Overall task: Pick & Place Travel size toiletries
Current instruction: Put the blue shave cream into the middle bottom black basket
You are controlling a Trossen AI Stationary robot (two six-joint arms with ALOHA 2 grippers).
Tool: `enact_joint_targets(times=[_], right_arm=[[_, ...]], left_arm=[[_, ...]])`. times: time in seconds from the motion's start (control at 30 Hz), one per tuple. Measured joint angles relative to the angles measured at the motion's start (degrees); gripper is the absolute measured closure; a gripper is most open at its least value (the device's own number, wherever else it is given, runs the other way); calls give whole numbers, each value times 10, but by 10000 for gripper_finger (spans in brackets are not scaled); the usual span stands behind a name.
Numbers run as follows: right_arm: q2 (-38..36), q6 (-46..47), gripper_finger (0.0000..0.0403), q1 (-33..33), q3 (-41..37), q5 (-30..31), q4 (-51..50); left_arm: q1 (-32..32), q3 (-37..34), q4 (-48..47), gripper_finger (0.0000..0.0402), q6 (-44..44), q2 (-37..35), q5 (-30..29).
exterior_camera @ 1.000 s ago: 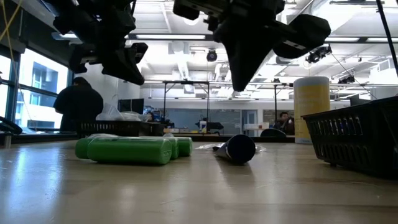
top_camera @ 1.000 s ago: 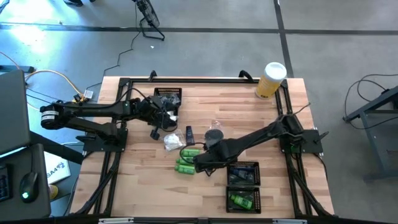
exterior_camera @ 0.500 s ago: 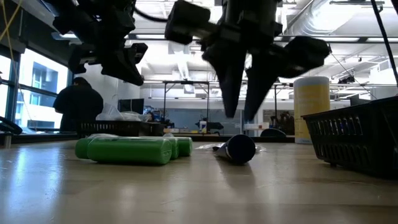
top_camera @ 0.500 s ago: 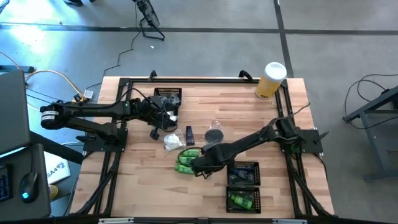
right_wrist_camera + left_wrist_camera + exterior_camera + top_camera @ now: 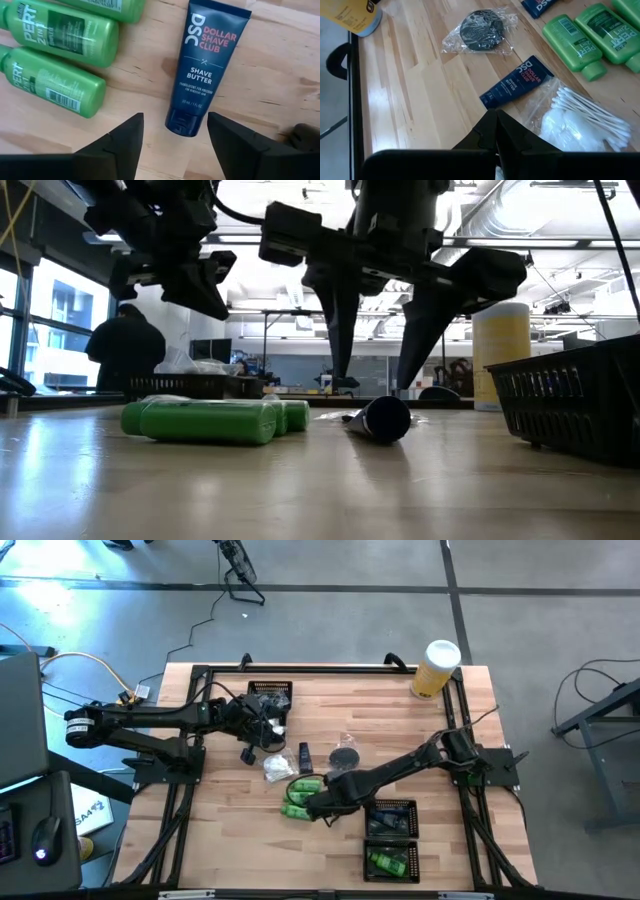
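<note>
The left gripper [image 5: 262, 730] hangs above the counter [image 5: 390, 710] just beside the mesh tray [image 5: 270, 695] at the far left. Its two fingers meet at a point in the left wrist view, so it is closed; whether anything is pinched between them cannot be made out. Below it lie a clear packet of cotton swabs [image 5: 580, 112] and a dark blue tube [image 5: 516, 82], with a round dark case in a crinkly wrapper [image 5: 480, 31] farther on, near the tall yellow cylinder [image 5: 436, 668], whose top is cut off in that view.

Right of the swab packet, the green bottles [image 5: 300, 795] lie on their sides in a cluster; from above the right arm covers part of them, and their exact count cannot be told. The right gripper [image 5: 372, 375] hovers above a second dark blue tube [image 5: 207, 65] lying beside the bottles [image 5: 50, 85]. Its fingers [image 5: 120, 142] are spread wide, one on each side of the tube's cap end, holding nothing and touching nothing.

Right of the bottles, two more mesh trays [image 5: 392, 820] sit at the counter's near edge; one holds a green bottle [image 5: 388, 862], and the other's contents are too dark to make out.
</note>
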Motion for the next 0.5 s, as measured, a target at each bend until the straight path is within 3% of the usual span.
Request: enact_joint_targets(times=[0.5], right_arm=[[0, -2, 214, -4, 0, -3, 0]], left_arm=[[0, 0, -1, 402, 0, 0, -1]])
